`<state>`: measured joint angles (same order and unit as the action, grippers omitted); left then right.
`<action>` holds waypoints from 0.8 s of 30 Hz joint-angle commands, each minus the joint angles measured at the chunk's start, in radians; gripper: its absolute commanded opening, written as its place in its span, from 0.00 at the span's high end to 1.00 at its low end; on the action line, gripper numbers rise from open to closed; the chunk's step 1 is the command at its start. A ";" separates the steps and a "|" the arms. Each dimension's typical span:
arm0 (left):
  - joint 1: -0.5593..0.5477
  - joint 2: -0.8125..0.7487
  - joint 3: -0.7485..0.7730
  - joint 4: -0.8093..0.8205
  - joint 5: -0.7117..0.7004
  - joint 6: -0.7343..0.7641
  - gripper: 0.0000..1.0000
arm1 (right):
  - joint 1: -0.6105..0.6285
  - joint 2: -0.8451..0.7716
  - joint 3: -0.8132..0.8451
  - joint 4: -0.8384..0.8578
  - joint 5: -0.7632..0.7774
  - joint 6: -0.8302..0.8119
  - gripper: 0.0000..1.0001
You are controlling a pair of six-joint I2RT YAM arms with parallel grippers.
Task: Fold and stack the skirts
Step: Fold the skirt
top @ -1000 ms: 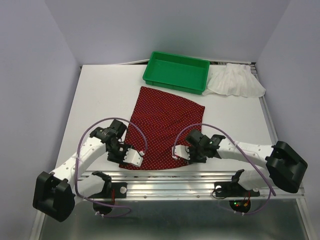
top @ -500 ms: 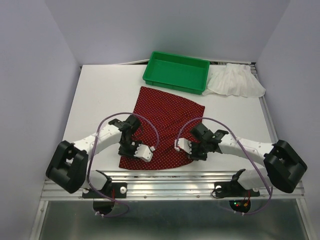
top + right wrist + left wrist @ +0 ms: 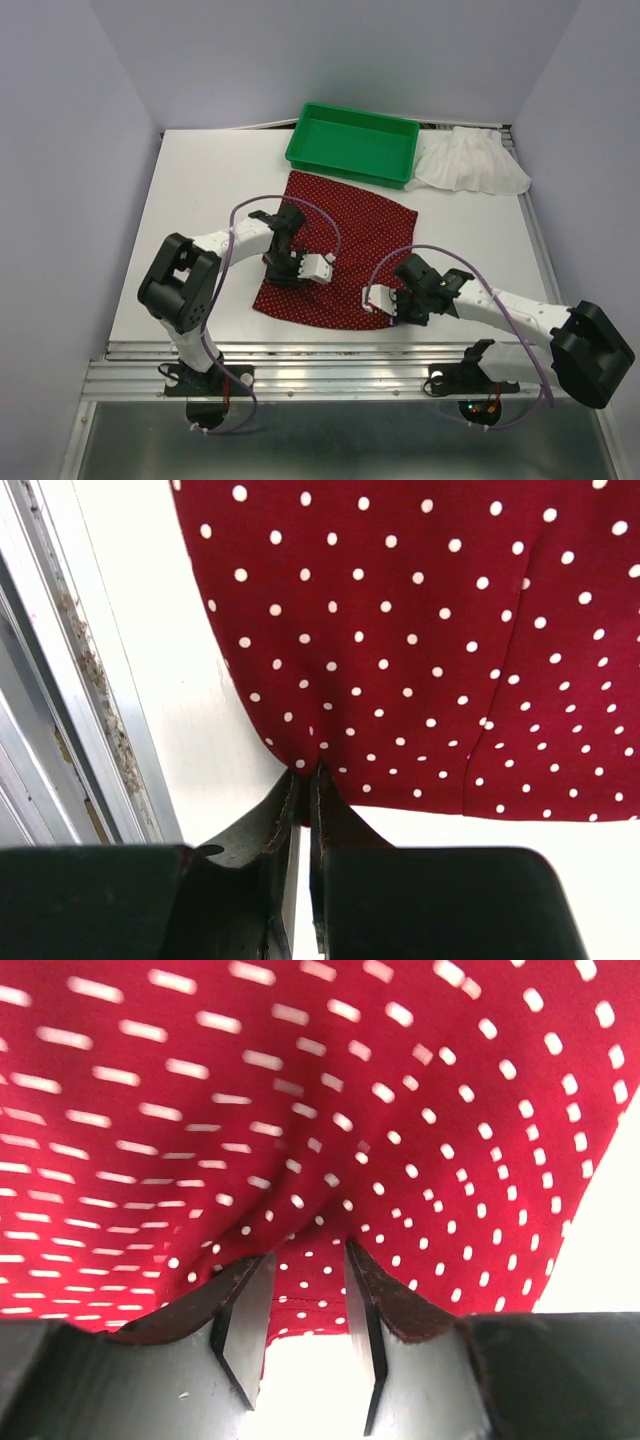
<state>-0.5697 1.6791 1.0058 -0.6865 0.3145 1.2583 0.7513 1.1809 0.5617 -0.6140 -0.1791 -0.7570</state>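
The dark red skirt with white dots lies spread at mid-table, its near part lifted and rumpled. My left gripper sits over its left half. In the left wrist view the jaws stand a little apart with the red cloth loose beneath their tips. My right gripper is at the near right edge. In the right wrist view it is shut on a pinch of the hem of the skirt. The white ruffled skirt lies at the back right corner, apart from both grippers.
A green plastic tray stands at the back, just beyond the red skirt and beside the white one. An aluminium rail runs along the table's near edge, and it shows as a grey strip close to my right gripper. Walls close in on three sides.
The right gripper has moved a little to the right with the red skirt's near hem. The left one has gone right and toward the back, so the skirt now looks shorter.
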 commanded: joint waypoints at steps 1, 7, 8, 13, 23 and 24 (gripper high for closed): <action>-0.009 0.071 0.086 0.093 0.021 -0.051 0.53 | -0.018 -0.009 0.010 -0.090 0.055 -0.044 0.99; 0.001 -0.053 0.094 -0.011 0.006 0.008 0.46 | -0.036 -0.036 0.013 -0.099 0.082 -0.047 0.99; 0.002 -0.094 0.059 -0.051 0.002 0.029 0.45 | -0.036 -0.041 0.024 -0.110 0.073 -0.045 0.99; -0.010 -0.344 -0.038 -0.192 -0.002 0.089 0.44 | -0.036 -0.032 0.086 -0.154 0.021 -0.031 0.99; -0.179 -0.461 -0.265 -0.182 -0.086 -0.029 0.45 | -0.036 0.082 0.185 -0.184 0.001 -0.008 0.99; -0.230 -0.464 -0.279 -0.164 -0.121 -0.065 0.45 | -0.036 0.089 0.188 -0.190 0.003 -0.002 0.99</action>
<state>-0.7162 1.2217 0.7799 -0.8417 0.2619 1.2770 0.7200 1.2522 0.6964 -0.7738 -0.1566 -0.7799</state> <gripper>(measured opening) 0.553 0.089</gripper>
